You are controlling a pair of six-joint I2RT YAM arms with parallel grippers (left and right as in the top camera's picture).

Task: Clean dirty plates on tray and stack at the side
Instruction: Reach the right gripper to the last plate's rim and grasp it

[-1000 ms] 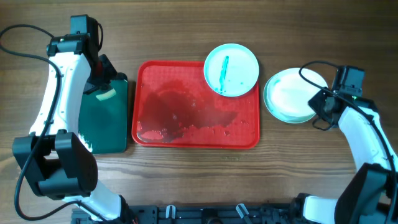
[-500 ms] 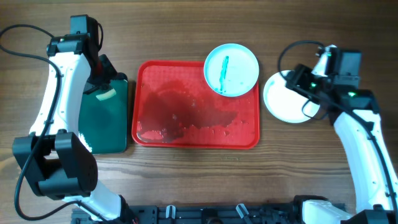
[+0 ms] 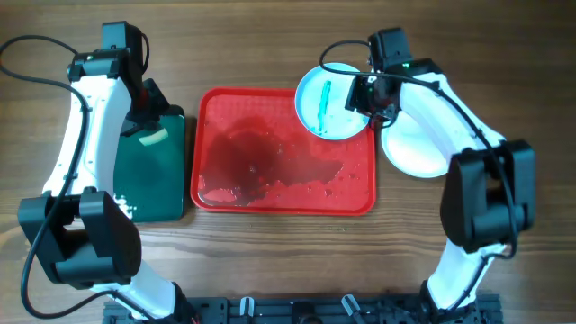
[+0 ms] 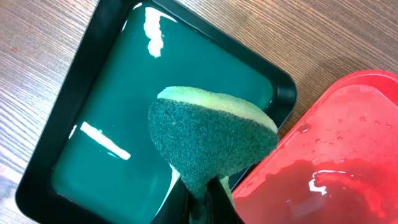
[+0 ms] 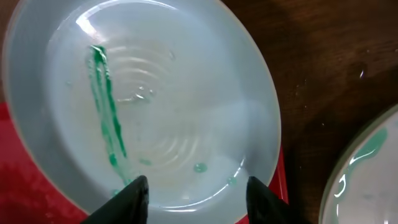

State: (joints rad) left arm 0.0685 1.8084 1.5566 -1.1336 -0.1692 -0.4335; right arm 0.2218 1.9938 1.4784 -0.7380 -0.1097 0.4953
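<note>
Right arm (image 3: 427, 103) bent over a corner of the red tray (image 3: 270, 200), jaws apart above the teal-streaked plate (image 5: 186, 93), left arm's (image 3: 90, 117) jaws clamped on a sponge (image 4: 211, 140).

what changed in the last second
The right end effector swung left from the white plate stack to hover open over the dirty round white plate on the red plastic tray. Unchanged: left end effector shut on the green sponge above the dark green tray.
</note>
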